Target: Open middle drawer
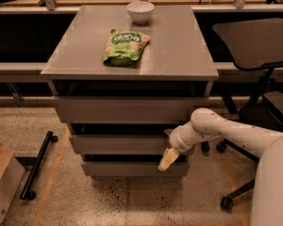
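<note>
The grey cabinet point(132, 55) has three handle-less drawers. The middle drawer point(115, 144) is the second front down and sits nearly flush with the fronts above and below it. My gripper point(167, 147) is at the right end of that drawer front, right up against it, on the white arm point(217, 128) that reaches in from the right. The top drawer point(127, 109) and the lowest drawer point(127, 168) are closed.
A green snack bag point(125, 46) and a white bowl point(140, 11) lie on the cabinet top. A black office chair point(257, 46) stands to the right, its wheeled base point(226, 202) behind my arm. A cardboard box point(2, 182) and a black bar point(37, 171) are on the floor at the left.
</note>
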Motion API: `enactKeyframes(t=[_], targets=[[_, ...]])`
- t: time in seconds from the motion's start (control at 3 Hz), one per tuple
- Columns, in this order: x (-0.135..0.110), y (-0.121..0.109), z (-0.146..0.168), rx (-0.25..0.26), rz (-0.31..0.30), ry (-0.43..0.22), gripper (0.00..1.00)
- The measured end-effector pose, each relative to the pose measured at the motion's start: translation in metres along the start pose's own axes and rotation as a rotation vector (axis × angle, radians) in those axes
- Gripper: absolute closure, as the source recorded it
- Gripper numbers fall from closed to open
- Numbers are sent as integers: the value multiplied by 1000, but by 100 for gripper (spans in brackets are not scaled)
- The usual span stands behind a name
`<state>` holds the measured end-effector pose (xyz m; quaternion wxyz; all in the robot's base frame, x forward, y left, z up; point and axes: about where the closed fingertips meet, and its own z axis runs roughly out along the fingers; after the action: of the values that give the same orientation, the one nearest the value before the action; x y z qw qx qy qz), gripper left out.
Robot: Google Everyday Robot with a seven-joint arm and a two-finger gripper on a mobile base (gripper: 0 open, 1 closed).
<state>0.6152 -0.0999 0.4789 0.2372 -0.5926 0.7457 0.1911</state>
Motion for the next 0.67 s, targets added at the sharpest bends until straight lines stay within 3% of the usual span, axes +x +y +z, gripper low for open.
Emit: enactKeyframes(t=[0.67], targets=[[26, -9, 24, -5, 64, -2, 0]])
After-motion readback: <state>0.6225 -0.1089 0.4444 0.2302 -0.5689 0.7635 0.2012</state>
